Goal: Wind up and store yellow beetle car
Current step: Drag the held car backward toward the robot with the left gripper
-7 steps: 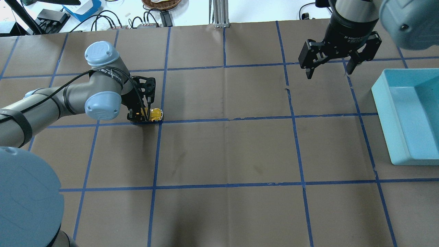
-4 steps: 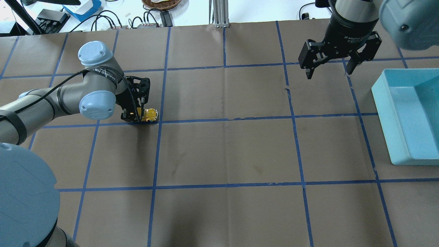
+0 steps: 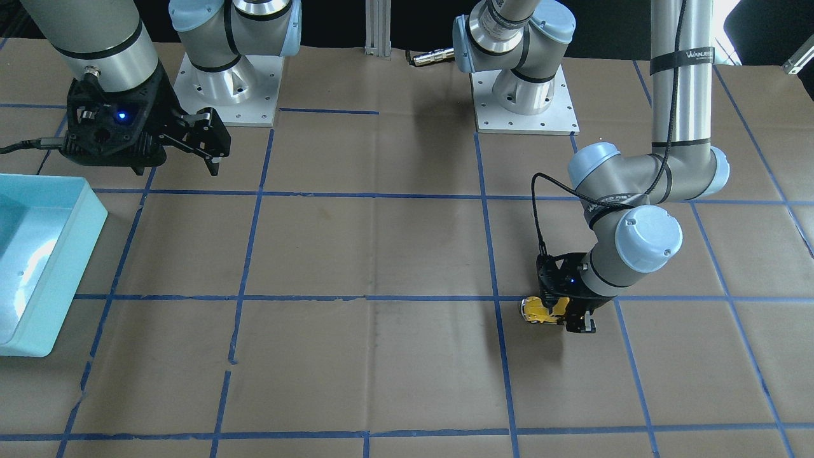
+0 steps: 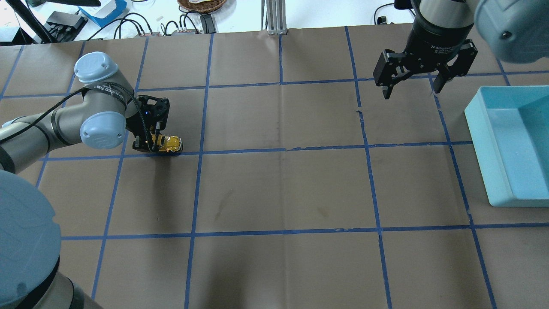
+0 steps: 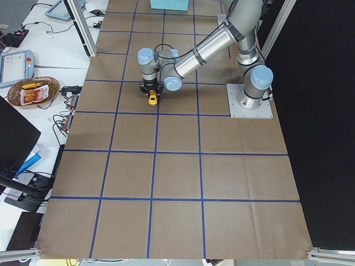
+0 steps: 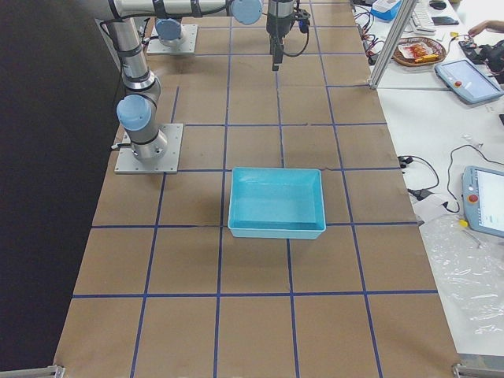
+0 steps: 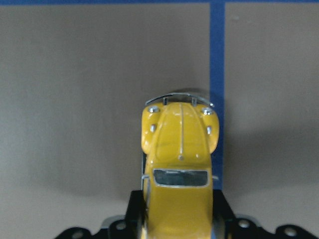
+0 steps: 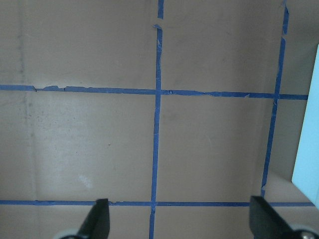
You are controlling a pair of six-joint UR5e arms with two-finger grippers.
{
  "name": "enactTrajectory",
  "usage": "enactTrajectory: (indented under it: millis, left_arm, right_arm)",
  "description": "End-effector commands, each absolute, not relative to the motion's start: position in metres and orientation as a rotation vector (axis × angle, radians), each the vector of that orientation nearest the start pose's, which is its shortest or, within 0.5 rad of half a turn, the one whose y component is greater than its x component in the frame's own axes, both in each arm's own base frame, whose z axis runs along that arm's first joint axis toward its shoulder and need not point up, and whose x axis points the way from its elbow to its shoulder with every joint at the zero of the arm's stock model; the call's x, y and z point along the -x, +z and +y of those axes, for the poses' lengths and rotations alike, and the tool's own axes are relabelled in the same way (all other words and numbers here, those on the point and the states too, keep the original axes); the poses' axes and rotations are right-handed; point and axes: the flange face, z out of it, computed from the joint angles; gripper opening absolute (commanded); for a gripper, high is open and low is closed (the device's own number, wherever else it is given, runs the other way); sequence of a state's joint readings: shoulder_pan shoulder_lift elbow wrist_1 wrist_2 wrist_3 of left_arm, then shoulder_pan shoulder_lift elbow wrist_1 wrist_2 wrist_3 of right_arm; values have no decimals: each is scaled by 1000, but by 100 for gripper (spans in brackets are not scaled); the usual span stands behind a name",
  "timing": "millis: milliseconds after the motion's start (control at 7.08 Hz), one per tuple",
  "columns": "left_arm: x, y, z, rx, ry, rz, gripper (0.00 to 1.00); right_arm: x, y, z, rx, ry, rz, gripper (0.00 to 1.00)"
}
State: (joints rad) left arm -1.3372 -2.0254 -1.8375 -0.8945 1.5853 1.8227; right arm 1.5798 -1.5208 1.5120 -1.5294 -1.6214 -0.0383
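The yellow beetle car [image 4: 168, 143] sits on the brown table on a blue tape line at the left. My left gripper [image 4: 151, 144] is shut on its rear half, down at table level. The car's nose points away from the gripper toward the table's middle. It also shows in the front view [image 3: 540, 311], the left side view [image 5: 152, 99], and the left wrist view [image 7: 179, 164], where its hood and windscreen fill the centre. My right gripper [image 4: 411, 91] is open and empty, held above the table at the far right; its fingertips [image 8: 99, 221] show in the right wrist view.
A light blue bin [image 4: 510, 146] stands on the right part of the table, empty inside; it also shows in the front view [image 3: 38, 254] and the right side view [image 6: 277, 201]. Blue tape lines divide the brown table into squares. Cables and boxes lie beyond the far edge.
My left gripper has dragged the yellow car to the left along the tape line, away from the table's middle. The right arm has not moved.
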Motion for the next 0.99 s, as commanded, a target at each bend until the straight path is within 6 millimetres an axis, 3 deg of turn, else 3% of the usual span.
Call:
enactTrajectory:
  millis: [0,848]
  left_arm:
    - [-37,180,-590,2210,-47,-2179,0]
    - [-109,175,-588,2167,-43,-2214,0]
  right_arm:
    - [-132,487,-509,75,55,3192,99]
    - [-132,487,-509,75,55,3192,99]
